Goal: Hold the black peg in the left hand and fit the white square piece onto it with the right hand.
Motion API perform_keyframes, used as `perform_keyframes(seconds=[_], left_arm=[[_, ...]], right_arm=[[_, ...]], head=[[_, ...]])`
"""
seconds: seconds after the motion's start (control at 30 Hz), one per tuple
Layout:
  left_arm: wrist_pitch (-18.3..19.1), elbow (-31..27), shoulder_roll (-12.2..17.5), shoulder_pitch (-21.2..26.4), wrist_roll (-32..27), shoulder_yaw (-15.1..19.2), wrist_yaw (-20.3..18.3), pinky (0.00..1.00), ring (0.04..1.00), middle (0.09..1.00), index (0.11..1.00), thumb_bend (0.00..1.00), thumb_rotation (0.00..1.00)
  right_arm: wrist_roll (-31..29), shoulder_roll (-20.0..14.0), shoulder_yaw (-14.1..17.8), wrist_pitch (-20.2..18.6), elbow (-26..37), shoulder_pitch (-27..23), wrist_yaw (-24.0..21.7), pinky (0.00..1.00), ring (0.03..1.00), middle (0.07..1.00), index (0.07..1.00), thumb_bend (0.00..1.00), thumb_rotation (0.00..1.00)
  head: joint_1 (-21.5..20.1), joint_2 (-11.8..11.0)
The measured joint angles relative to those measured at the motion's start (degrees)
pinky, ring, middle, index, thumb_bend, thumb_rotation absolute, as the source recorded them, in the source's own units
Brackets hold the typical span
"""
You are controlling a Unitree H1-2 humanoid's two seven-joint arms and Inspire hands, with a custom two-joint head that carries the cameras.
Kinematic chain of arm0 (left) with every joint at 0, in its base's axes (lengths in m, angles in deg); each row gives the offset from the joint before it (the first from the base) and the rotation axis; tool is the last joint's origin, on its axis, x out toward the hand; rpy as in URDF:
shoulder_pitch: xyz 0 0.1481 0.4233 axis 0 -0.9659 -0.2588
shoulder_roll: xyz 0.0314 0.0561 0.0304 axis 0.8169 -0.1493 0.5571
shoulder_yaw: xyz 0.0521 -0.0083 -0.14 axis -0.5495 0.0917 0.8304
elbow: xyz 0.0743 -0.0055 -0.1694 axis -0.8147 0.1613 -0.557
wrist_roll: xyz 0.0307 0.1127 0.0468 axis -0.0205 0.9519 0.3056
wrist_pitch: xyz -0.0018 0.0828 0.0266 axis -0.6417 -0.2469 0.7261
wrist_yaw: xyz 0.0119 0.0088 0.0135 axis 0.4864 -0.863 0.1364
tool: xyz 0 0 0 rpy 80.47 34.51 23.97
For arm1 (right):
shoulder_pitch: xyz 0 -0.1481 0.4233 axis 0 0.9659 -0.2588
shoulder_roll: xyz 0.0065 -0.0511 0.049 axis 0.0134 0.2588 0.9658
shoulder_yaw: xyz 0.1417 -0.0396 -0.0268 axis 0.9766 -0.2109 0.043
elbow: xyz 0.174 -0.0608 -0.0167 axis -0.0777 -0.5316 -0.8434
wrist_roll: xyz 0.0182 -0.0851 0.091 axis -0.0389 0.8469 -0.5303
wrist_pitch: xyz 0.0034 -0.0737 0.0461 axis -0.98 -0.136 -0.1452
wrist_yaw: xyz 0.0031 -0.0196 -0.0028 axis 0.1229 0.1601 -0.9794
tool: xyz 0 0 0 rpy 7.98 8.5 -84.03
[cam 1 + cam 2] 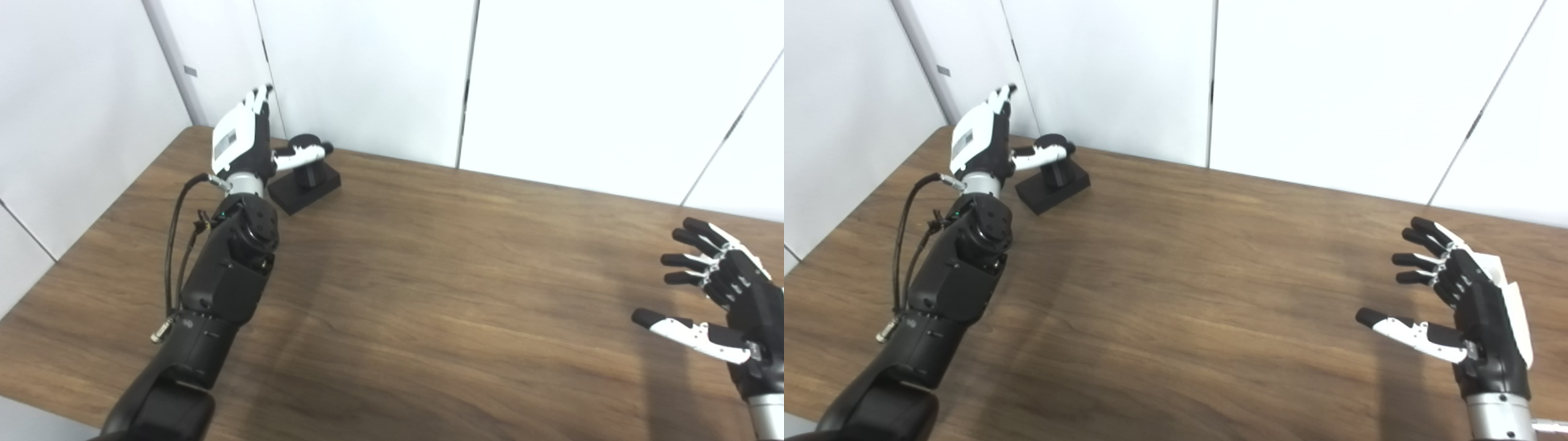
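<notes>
The black peg (308, 174) stands upright on its square black base on the table's far left, close to the wall. My left hand (245, 138) is right beside it on its left, open, fingers pointing up and the thumb reaching across the top of the peg; I cannot tell whether the thumb touches it. My right hand (1464, 306) hovers open over the table's right side, fingers spread, holding nothing. Part of the white square piece shows behind my right hand in the right eye view.
The wooden table (441, 294) stretches wide between the two hands. White wall panels (367, 73) rise directly behind the peg and along the left edge. A cable (174, 245) loops off the left forearm.
</notes>
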Motion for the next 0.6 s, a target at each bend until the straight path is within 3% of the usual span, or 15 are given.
perform_keyframes(seconds=[0.1, 0.4, 0.6], left_arm=[[0.22, 0.99, 0.36, -0.01, 1.73, -0.13, -1.92, 0.94, 1.0, 1.0, 0.967, 1.0, 0.55], [0.22, 6.62, 0.35, 1.09, 4.34, -0.14, -2.28, 0.93, 1.0, 1.0, 0.956, 1.0, 0.57], [0.23, 8.79, 0.35, 1.52, 5.05, 0.01, -3.31, 0.99, 1.0, 1.0, 0.941, 1.0, 0.55]], right_arm=[[-0.05, -0.03, 0.01, 0.0, 0.0, -0.01, -0.01, 0.6, 0.697, 0.805, 0.819, 0.51, 0.0], [0.01, -0.57, 0.19, -0.01, 0.03, -0.08, -0.03, 0.58, 0.676, 0.789, 0.811, 0.52, 0.0], [0.09, -0.77, 0.19, -0.26, 0.75, -0.08, -0.18, 0.58, 0.672, 0.787, 0.811, 0.52, 0.0]], head=[[-0.09, 0.0], [-0.53, 0.35], [-0.7, 0.61]])
